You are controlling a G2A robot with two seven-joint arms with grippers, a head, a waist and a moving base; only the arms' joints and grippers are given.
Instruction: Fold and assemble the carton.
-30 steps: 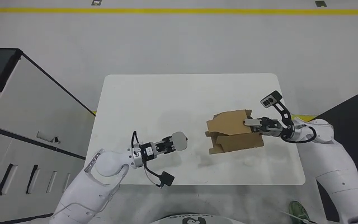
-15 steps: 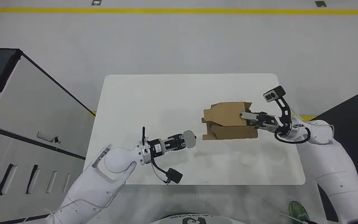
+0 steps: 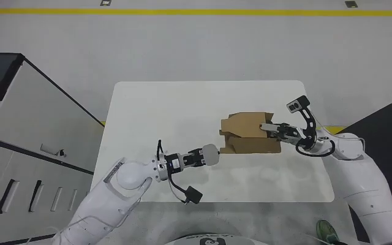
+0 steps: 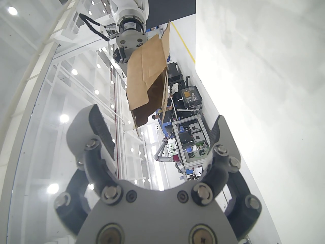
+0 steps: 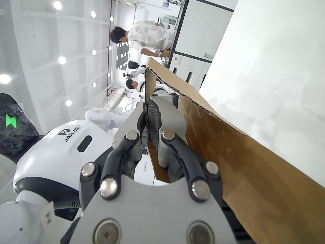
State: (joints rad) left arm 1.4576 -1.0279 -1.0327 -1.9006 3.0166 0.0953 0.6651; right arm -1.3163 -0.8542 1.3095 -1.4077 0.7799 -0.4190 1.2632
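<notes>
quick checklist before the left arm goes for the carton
1. Right gripper shut on the carton edge: ok.
2. Left gripper open, fingers spread: ok.
3. Left gripper apart from the carton, facing its open end: ok.
4. Carton squared into a box: not ok, skewed with flaps loose.
5. Carton resting on the table: no, held above it.

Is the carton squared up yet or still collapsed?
Partly opened, not assembled. The carton shows in the left wrist view as a skewed open tube with loose flaps; the right claw grips one panel.
</notes>
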